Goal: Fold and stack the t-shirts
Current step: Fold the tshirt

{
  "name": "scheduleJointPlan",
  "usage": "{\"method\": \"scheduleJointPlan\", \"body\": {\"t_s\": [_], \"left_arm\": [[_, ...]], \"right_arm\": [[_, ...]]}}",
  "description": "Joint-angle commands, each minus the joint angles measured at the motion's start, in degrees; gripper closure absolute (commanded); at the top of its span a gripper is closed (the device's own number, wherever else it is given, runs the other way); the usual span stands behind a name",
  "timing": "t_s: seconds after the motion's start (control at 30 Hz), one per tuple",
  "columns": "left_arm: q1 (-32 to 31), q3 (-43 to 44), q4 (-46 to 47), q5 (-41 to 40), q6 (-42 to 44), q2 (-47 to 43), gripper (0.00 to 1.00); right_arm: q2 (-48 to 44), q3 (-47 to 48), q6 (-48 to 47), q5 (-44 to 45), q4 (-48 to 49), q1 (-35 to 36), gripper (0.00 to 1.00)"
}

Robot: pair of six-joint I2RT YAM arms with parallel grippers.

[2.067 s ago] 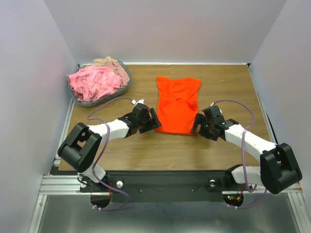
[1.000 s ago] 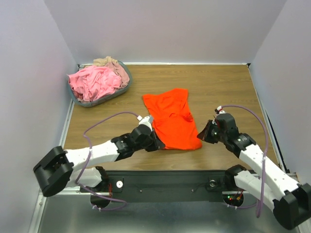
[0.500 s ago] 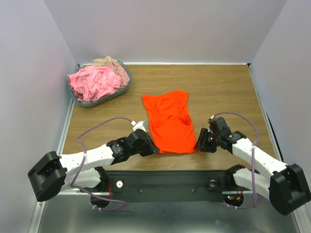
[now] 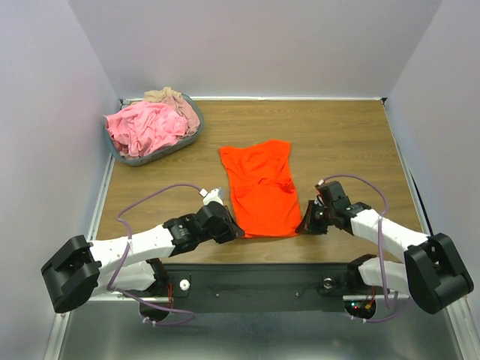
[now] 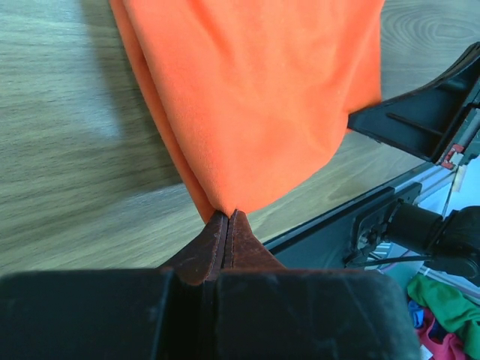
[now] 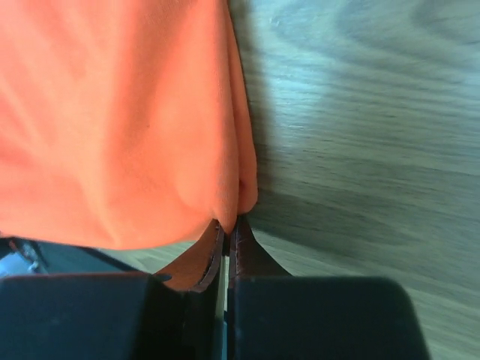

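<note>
Orange t-shirt [image 4: 260, 191], top view: it lies flat in the middle of the counter [image 4: 337, 135], folded narrow, one end near the front edge. A grey basket [image 4: 129, 156] in the far left corner holds pink t-shirts [image 4: 146, 126] and a beige t-shirt [image 4: 166, 95].

Left wrist view: the left gripper [image 5: 229, 217] jaws are pressed together, pinching the shirt's near left corner.

Right wrist view: the right gripper [image 6: 227, 225] jaws are pressed together, pinching the folded edge at the near right corner.

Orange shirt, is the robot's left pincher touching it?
Touching. The left wrist view shows the left gripper with its jaws shut on the edge of the orange shirt, the cloth pinched right at the fingertips.
</note>
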Motion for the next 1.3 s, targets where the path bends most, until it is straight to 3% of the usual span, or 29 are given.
{"method": "scheduleJointPlan", "body": {"t_s": [0.0,0.13,0.3,0.6,0.77,0.93,1.27], "left_arm": [[-0.3,-0.1,0.1,-1.4,0.2,-2.7,1.00],[-0.3,3.6,-1.5,-5.3,1.4,-5.3,1.00],[1.8,10.0,-6.6,-9.8,4.9,-5.2,1.00],[17.0,22.7,-6.3,-6.5,14.6,3.0,1.00],[22.4,28.9,-6.1,-5.0,18.4,9.9,1.00],[28.5,35.1,-5.6,-1.3,22.1,17.6,1.00],[35.1,49.5,-6.0,-2.0,22.3,38.1,1.00]], "right_arm": [[-5.3,1.1,0.0,-0.4,2.5,0.4,1.00],[-10.5,7.1,0.3,2.7,-0.6,0.4,1.00],[-8.8,15.8,0.5,7.9,-2.0,0.4,1.00],[6.5,37.2,-2.5,16.5,-2.0,0.2,1.00],[14.4,46.9,-4.4,19.0,-2.0,-0.7,1.00],[23.7,55.3,-5.2,17.3,-2.0,-4.3,1.00],[43.6,71.9,-10.1,13.5,-1.8,-7.8,1.00]]}}
